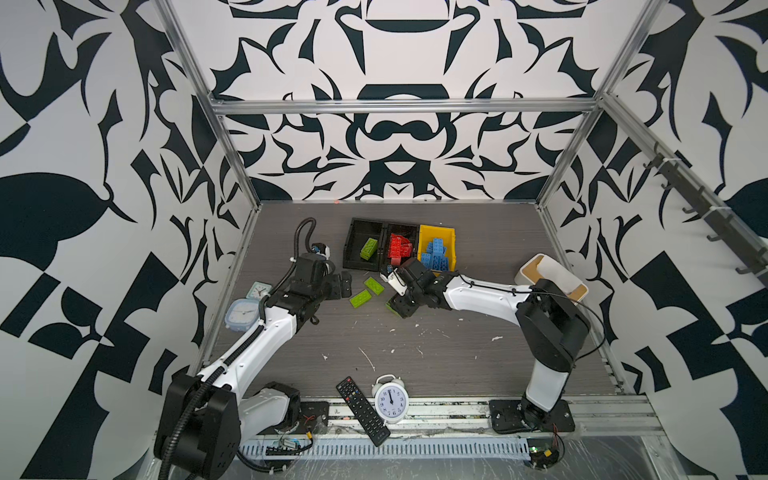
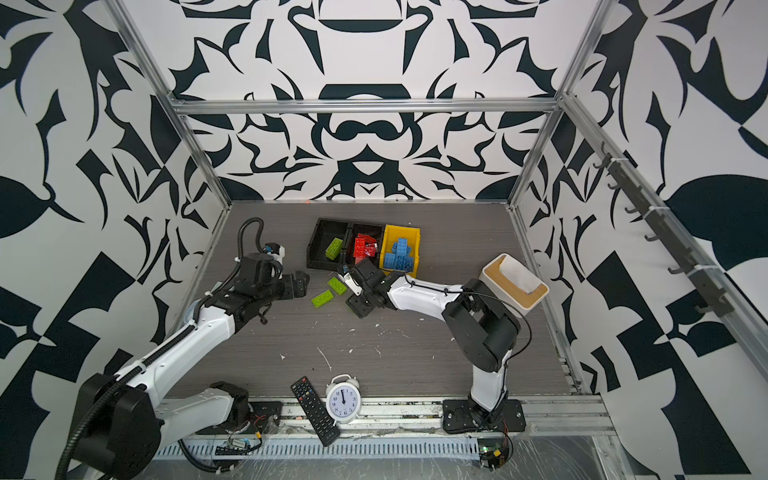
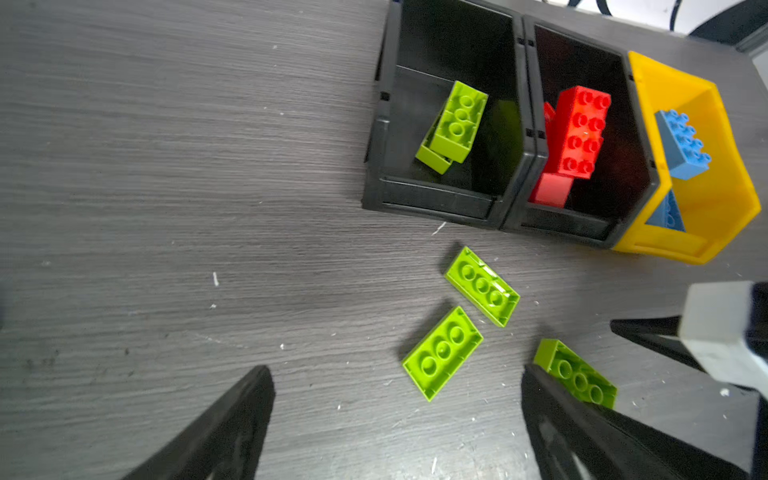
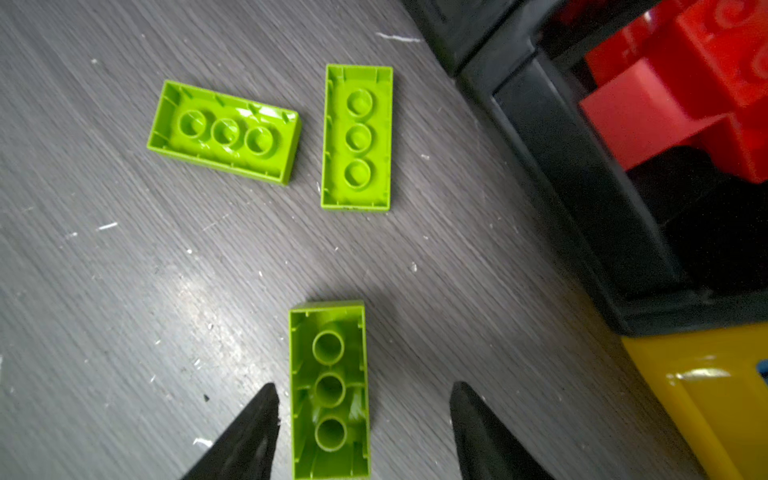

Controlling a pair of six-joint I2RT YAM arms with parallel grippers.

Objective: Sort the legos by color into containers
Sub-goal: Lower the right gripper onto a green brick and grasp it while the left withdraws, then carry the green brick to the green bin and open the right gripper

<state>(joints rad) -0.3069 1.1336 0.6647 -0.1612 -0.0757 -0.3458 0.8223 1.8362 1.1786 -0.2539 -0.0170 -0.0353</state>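
The left pincer [image 1: 344, 285] stands wide and empty at 9 o'clock of 2 loose green legos [image 1: 374, 286]. They lie hollow side up on the counter [image 1: 457, 357], just at 6 o'clock of the 2 joined black bins [image 3: 436, 199]. The right pincer [image 4: 363, 386] is spread around a third green lego [image 4: 329, 390], with a gap at each fingertip.

Two binned green legos lie in the black bin at the row's 9 o'clock end. Red legos [image 1: 400, 246] fill the next, and blue legos [image 1: 435, 255] the yellow bin [image 1: 437, 228]. In both top views the right arm's wrist covers part of the bins' near edge.

A white box with tan rim [image 1: 552, 276] sits at 3 o'clock and 2 square clocks [image 1: 242, 314] at 9 o'clock. A remote [image 1: 363, 410] and a round alarm clock [image 1: 391, 400] are at 6 o'clock.

The counter is grey wood grain, flecked white. Black-and-white patterned walls [image 1: 395, 145] on an aluminium frame [image 1: 403, 106] enclose it.
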